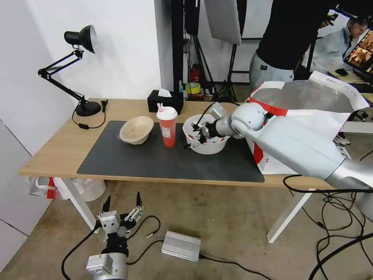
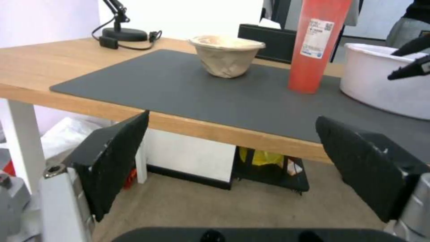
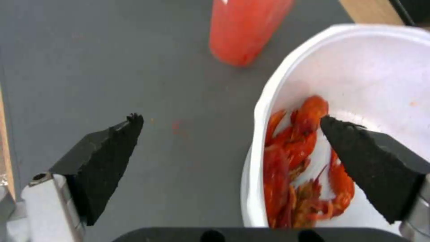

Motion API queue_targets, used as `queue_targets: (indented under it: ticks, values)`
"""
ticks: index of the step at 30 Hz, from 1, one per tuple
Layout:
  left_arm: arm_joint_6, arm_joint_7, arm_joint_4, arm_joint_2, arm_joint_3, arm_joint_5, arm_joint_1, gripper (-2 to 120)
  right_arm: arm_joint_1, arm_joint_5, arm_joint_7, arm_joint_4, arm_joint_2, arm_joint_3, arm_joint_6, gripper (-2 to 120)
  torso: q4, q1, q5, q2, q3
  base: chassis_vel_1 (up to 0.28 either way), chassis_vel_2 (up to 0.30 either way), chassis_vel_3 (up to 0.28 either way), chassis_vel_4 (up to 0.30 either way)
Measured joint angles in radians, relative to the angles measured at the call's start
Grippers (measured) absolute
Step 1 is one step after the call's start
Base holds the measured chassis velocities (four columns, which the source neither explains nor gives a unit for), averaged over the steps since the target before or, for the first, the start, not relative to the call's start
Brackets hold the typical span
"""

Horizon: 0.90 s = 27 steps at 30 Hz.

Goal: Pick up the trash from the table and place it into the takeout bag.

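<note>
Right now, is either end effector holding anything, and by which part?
Nothing held. The right end effector is open astride the white bowl's rim; the left end effector is open in front of the table's near edge.

The head camera looks down and forward over the whole desk. The left wrist camera sits low before its near edge, facing far. The right wrist camera hangs close above the white bowl, shared by all.

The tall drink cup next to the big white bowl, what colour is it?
Red, with a white lid and straw: the tall plastic drink cup shows best in the head view.
</note>
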Motion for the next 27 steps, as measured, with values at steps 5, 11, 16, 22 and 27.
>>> queue_targets:
  ticks: [5,11,16,22,27]
  values:
    - [0.0,0.0,0.009,0.0,0.004,0.0,-0.004,100,-0.004,-0.005,0.0,0.003,-0.009,0.002,-0.001,100,0.0001,0.0,-0.0001,0.0,0.0,0.0,0.0,0.0,0.0]
    - [0.0,0.0,0.013,0.0,0.007,0.0,-0.008,100,-0.004,-0.013,-0.008,0.003,-0.016,0.002,-0.002,100,0.0,0.0,0.0,0.0,0.0,0.0,0.0,0.0,0.0]
    - [-0.001,0.0,0.013,0.0,0.006,0.0,-0.008,100,-0.009,-0.02,-0.009,-0.007,-0.016,0.001,-0.003,100,0.0,0.0,-0.0001,0.0,0.0,0.0,0.0,0.0,0.0]
    - [-0.002,0.0,0.011,0.0,0.005,0.0,-0.006,100,-0.009,-0.021,-0.01,-0.009,-0.016,0.001,-0.003,100,0.0001,0.0,-0.0001,0.0,0.0,0.0,0.0,0.0,0.0]
    - [-0.003,0.0,0.009,0.0,0.004,0.0,-0.004,100,-0.011,-0.021,-0.009,-0.013,-0.015,0.002,-0.004,100,0.0001,0.0,-0.0001,0.0,0.0,0.0,0.0,0.0,0.0]
